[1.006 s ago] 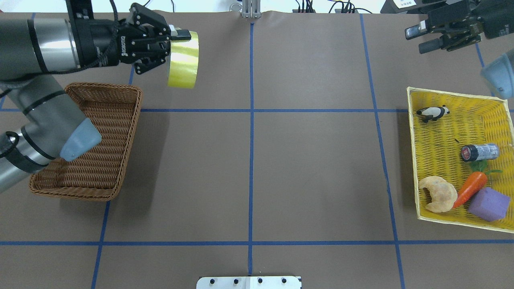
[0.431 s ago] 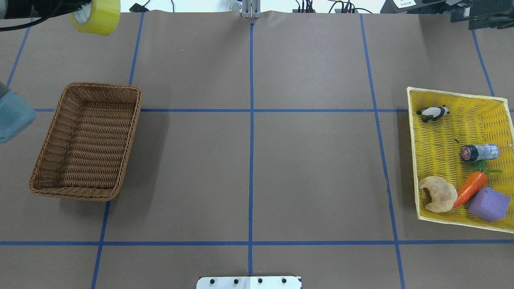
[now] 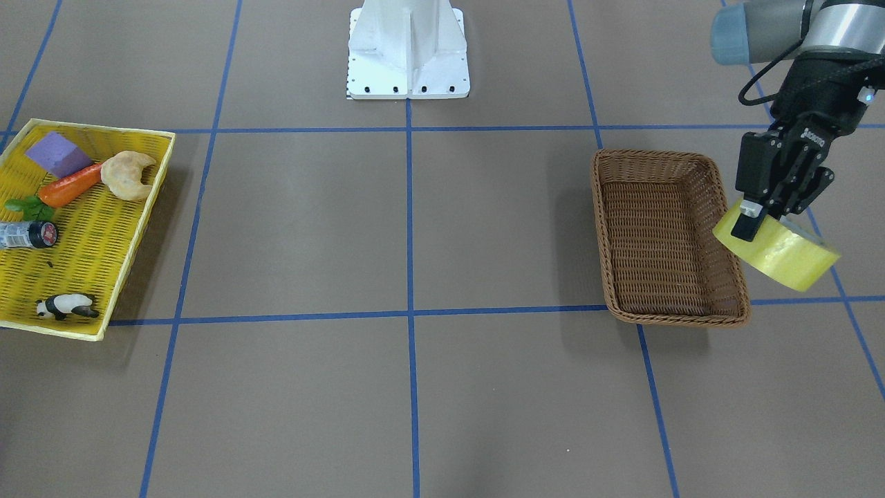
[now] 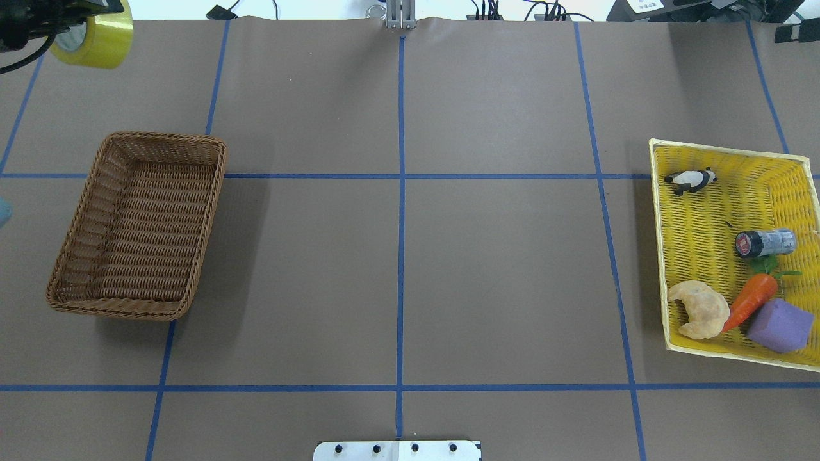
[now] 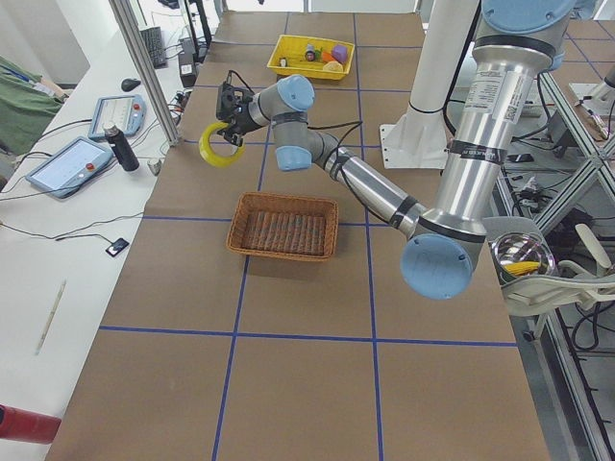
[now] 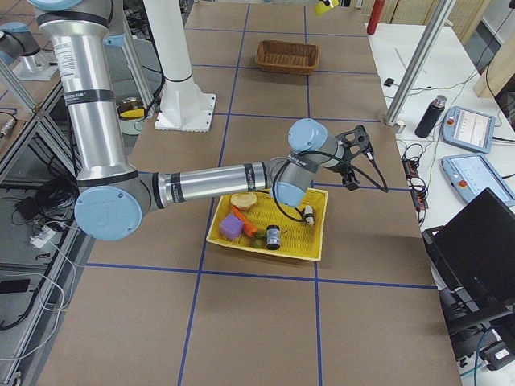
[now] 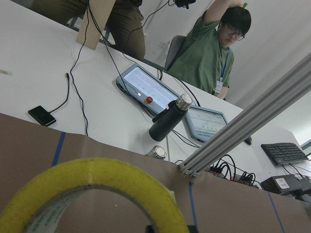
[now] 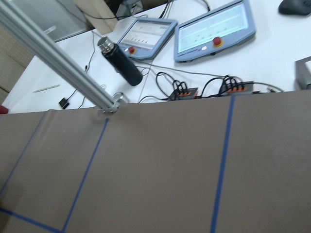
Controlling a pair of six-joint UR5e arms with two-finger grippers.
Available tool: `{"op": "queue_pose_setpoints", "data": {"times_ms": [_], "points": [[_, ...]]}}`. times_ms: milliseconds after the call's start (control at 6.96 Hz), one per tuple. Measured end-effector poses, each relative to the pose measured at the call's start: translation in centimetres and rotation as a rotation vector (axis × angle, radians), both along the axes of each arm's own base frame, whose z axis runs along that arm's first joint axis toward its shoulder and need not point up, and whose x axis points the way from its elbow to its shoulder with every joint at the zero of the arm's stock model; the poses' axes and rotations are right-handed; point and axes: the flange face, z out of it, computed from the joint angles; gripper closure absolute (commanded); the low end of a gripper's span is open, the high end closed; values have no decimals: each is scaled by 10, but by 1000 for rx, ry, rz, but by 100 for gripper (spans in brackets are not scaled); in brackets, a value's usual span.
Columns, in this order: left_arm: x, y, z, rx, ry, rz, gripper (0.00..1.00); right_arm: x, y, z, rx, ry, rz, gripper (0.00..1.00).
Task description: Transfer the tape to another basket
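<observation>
The brown table (image 4: 397,256) carries the wicker basket (image 4: 138,224) at the left and the yellow tray (image 4: 698,256) well apart at the right. The tape (image 3: 781,254) hangs in the air beyond the far left corner of the basket, not over it. The left gripper (image 3: 762,221) has its jaws closed on the roll's wall, one finger inside the core. I judge the roll light and stiff but smooth outside, so this wall is the good place to hold. The right gripper (image 6: 356,157) has its jaws wide open
</observation>
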Motion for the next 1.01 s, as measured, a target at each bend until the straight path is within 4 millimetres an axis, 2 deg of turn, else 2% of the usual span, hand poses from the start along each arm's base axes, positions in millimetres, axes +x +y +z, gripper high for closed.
{"op": "queue_pose_setpoints", "data": {"times_ms": [144,431,719,1006], "points": [[-4,4,18,-23,-102,16,100,8,6,-1,-28,70,-41,0],[0,11,46,-176,-310,100,100,16,24,-27,-144,162,-162,0],[22,22,66,-348,-415,275,100,17,32,-27,-240,281,-319,0],[60,37,71,-440,-405,445,100,11,35,-25,-393,342,-437,0]]}}
